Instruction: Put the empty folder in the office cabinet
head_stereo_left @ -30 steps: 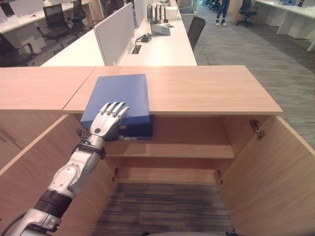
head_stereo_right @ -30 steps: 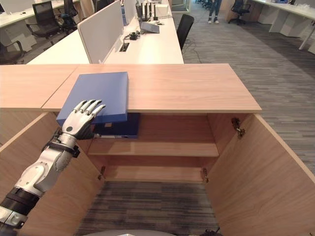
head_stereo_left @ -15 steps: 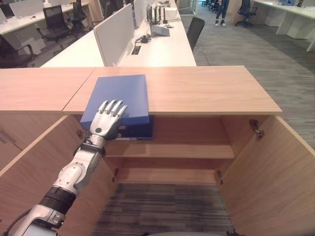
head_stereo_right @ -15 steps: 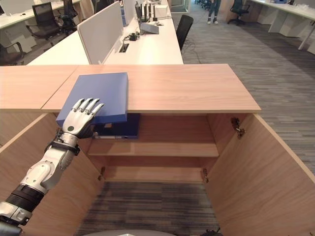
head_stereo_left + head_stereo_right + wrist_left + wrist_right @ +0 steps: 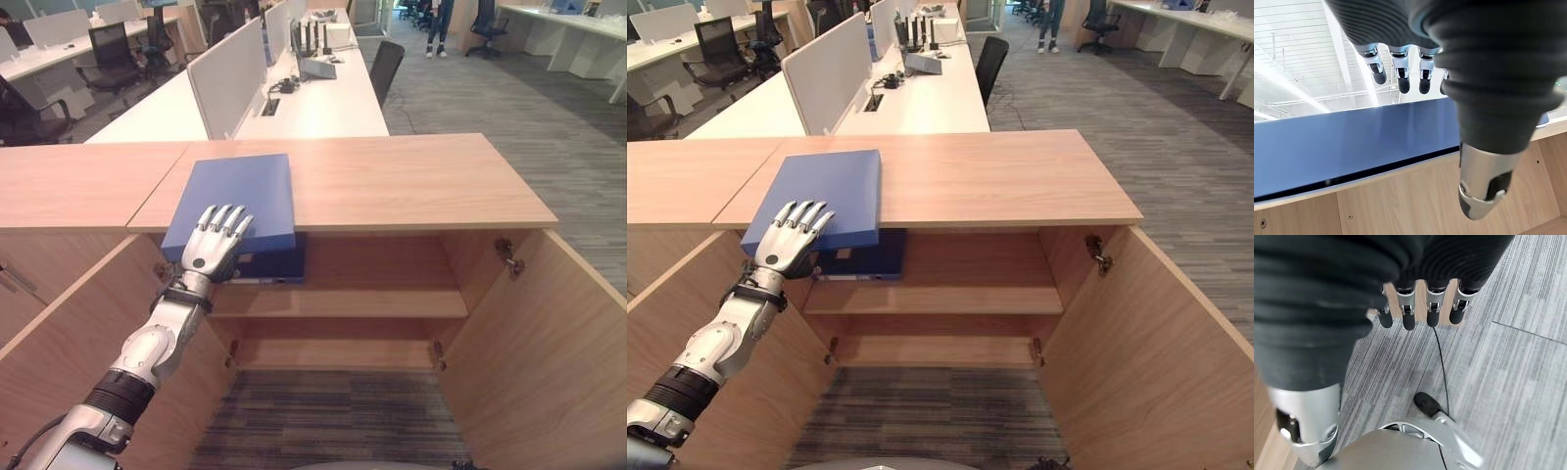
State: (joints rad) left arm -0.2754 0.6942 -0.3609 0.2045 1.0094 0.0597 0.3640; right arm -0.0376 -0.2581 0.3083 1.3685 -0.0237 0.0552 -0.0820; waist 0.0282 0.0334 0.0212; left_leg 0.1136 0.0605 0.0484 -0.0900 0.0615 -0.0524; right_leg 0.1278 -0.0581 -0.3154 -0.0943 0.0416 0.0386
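In the left eye view, the left hand (image 5: 214, 247) is holding straight fingers just above the blue folder (image 5: 235, 196), which is overhanging the cabinet (image 5: 392, 181) top, likely for gripping. In the right wrist view, the right hand (image 5: 1415, 308) is hanging relaxed, holding nothing.

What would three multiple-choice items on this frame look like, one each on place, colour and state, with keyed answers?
1. Where is the folder under the left hand?
A. on the cabinet top, overhanging its front edge
B. on the lower shelf
C. on the carpet

2. What colour is it?
A. red
B. blue
C. green

3. How are the cabinet doors?
A. both shut
B. one shut
C. both swung open

Answers: 1 A, the folder lies on the cabinet top, its near edge past the front, the left hand just above it. 2 B, its cover is blue. 3 C, the shelves show between the open doors.
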